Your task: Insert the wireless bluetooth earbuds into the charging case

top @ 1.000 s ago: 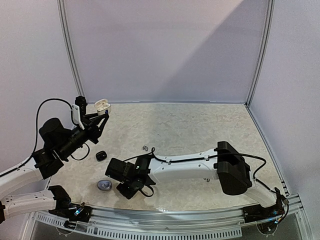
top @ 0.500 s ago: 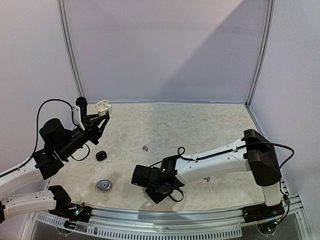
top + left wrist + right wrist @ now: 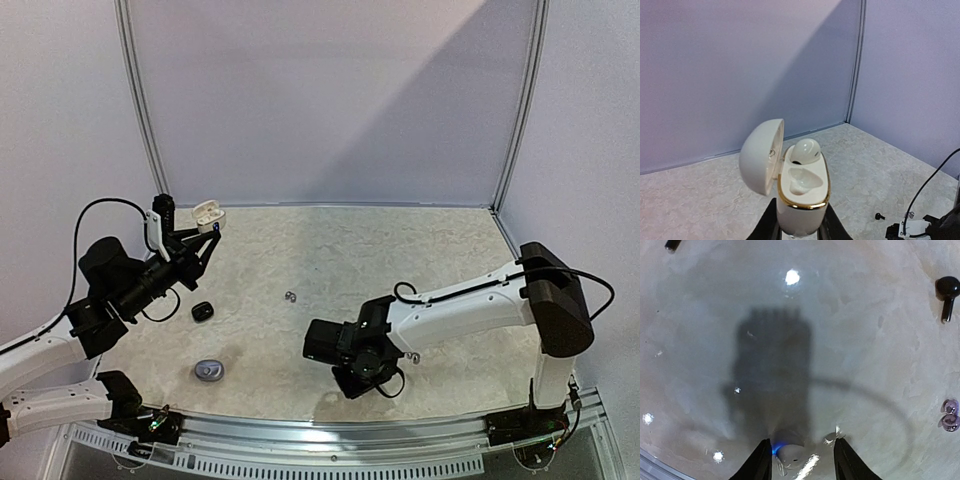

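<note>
Earbuds: 1 white bud [image 3: 806, 150] sits in the open case [image 3: 802, 205], which the left gripper [image 3: 803, 231] clamps aloft. Right gripper [image 3: 801, 460] has swung right and widened; its jaws straddle the 2nd white bud [image 3: 789, 454] on the table [image 3: 865, 365], not gripping it. Pickup looks next.

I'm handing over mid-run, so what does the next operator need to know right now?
Left gripper: shut on the open white case, held up off the table. One white earbud is seated and the other slot is empty.
Right gripper: open, low over the table, with the second white earbud between its fingers, apparently not gripped.
On the table: black case, grey case, black earbuds, silvery earbuds.
Left to do: five earbuds to seat.
</note>
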### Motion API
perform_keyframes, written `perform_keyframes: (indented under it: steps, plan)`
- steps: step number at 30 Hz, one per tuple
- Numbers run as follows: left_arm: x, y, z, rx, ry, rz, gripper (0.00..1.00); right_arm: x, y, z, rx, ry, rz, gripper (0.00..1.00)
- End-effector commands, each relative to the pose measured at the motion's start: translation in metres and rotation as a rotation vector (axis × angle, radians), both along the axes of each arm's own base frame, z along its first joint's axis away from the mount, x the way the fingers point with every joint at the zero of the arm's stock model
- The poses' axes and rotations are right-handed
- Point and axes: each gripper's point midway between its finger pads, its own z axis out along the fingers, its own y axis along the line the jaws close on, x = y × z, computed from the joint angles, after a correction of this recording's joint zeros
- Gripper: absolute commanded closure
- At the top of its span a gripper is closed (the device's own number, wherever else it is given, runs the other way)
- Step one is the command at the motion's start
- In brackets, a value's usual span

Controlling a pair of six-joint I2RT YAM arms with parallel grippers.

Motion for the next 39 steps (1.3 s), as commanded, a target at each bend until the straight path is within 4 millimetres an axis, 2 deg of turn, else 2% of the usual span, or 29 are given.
perform_keyframes:
  steps: [1,5,7,11,15,17,21,30,39]
  plan:
    - [-0.002,-0.001,-0.001,-0.003,-0.017,-0.013,1.00,0.007,0.000,0.008,-0.053,0.029,-0.010,0.54]
    - [-0.003,-0.001,-0.001,-0.003,-0.016,-0.014,1.00,0.020,-0.005,0.020,-0.093,0.049,-0.074,0.47]
    - [-0.002,-0.002,-0.001,-0.006,-0.013,-0.018,1.00,0.024,0.000,0.029,-0.071,0.076,-0.112,0.45]
    - [-0.001,-0.004,-0.002,-0.009,-0.010,-0.021,1.00,0.018,0.011,0.036,-0.017,0.189,-0.161,0.41]
    - [-0.001,-0.004,-0.002,-0.010,-0.013,-0.024,1.00,0.006,0.004,0.030,-0.080,0.282,-0.155,0.41]
    - [-0.002,-0.004,-0.003,-0.012,-0.009,-0.025,1.00,0.000,0.001,0.020,-0.114,0.314,-0.143,0.41]
    - [-0.003,-0.004,-0.003,-0.010,-0.010,-0.026,1.00,-0.002,0.001,0.009,-0.129,0.332,-0.121,0.42]
    - [-0.006,-0.009,-0.005,-0.010,-0.003,-0.057,1.00,-0.004,-0.005,-0.015,-0.165,0.355,-0.102,0.52]
    - [-0.006,-0.009,-0.006,-0.008,-0.002,-0.062,1.00,-0.007,-0.005,-0.020,-0.138,0.366,-0.110,0.68]
